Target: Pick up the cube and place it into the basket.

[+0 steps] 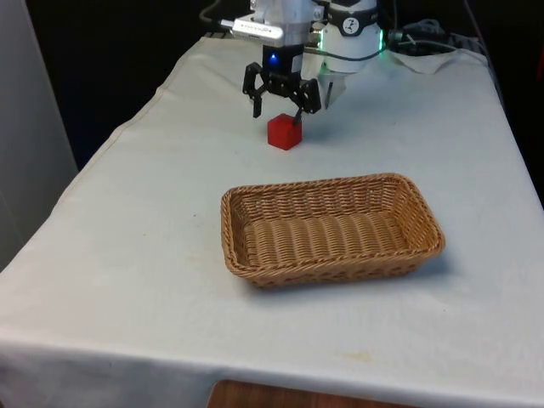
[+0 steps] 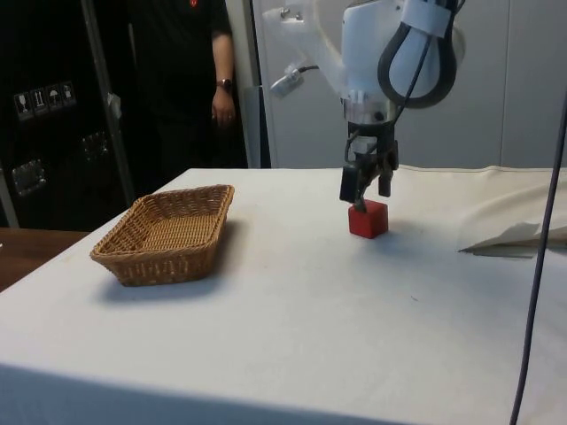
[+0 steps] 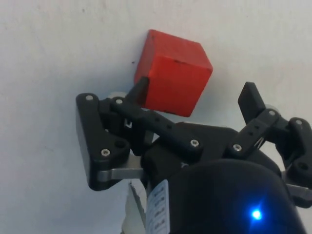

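A red cube (image 1: 284, 132) (image 2: 368, 218) (image 3: 174, 72) rests on the white cloth, beyond the wicker basket (image 1: 330, 228) (image 2: 168, 232) in the front view. My gripper (image 1: 277, 110) (image 2: 370, 195) (image 3: 195, 92) hangs just above the cube and is open. In the wrist view one fingertip (image 3: 138, 90) touches or nearly touches the cube's side, while the other fingertip (image 3: 250, 96) stands apart from it. The cube lies turned at an angle between the fingers.
A person (image 2: 186, 80) in dark clothes stands behind the basket in the side view. A rumpled fold of cloth (image 2: 514, 237) lies near the robot's base. Cables (image 1: 425, 38) run at the far end of the table.
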Robot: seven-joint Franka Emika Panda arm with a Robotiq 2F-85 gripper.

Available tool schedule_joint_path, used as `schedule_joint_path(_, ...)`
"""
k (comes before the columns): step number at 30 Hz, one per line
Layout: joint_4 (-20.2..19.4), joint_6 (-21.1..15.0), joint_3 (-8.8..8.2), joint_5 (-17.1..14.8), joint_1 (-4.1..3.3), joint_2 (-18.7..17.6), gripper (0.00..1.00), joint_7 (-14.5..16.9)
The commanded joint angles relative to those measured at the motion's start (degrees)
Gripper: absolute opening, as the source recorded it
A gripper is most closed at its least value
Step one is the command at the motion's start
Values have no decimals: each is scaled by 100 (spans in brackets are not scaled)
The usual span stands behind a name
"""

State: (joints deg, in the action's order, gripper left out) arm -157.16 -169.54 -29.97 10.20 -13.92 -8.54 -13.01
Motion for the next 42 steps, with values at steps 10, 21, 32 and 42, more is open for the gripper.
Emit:
schedule_joint_path(10,11,338,-80,46,-11,390,100,-195)
schedule_joint_path(21,-57,304,63,-103,-40,315,100,-544)
schedule_joint_path(32,69,218,80,-29,-46,23,100,-963)
schedule_joint_path(42,166,-109,241,-435,6,-361,100,-1008)
